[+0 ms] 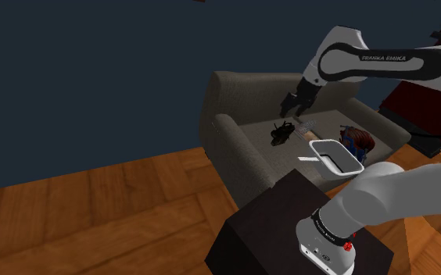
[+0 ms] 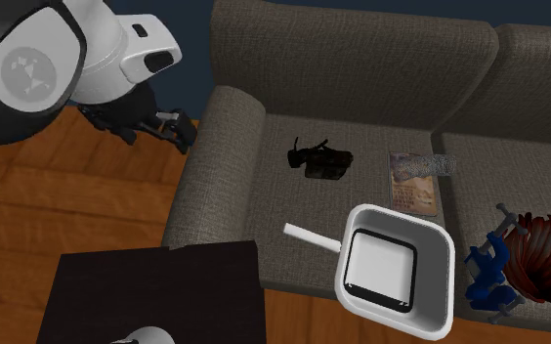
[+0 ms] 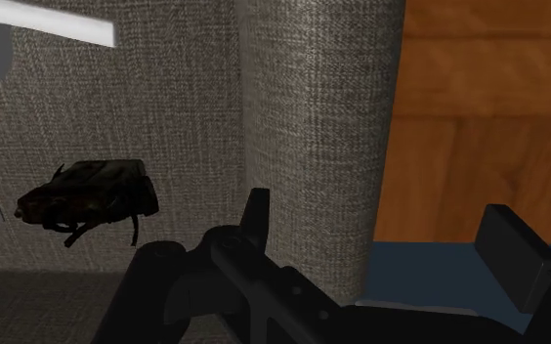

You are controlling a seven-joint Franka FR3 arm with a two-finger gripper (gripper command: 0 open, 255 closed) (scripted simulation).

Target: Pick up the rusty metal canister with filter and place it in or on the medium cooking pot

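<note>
The tool (image 3: 381, 235) is open. Its two black fingers (image 3: 257, 220) stand wide apart with nothing between them. I think they are wide so the can fits in when the tool comes down. The tool hangs in the air over the arm of the sofa (image 3: 313, 127), off to the side of the can. It touches nothing, and it needs to go sideways first.

The can (image 2: 320, 158) is the dark, lumpy thing on the sofa seat (image 2: 293, 205), not far from the arm. Thin black bits stick out of it, maybe straps. It lies low, so a grab from above looks best.

The pot (image 2: 401, 220) is white and square, with a long handle (image 2: 311, 237). It sits at the front of the same seat, near the can but not touching it. It is open on top and empty, so the can is able to go right in. The tool needs to lift the can high enough to pass over the rim.

Beside the pot lie a book (image 2: 415, 181) and a blue clamp (image 2: 488, 269), out of the way.
</note>
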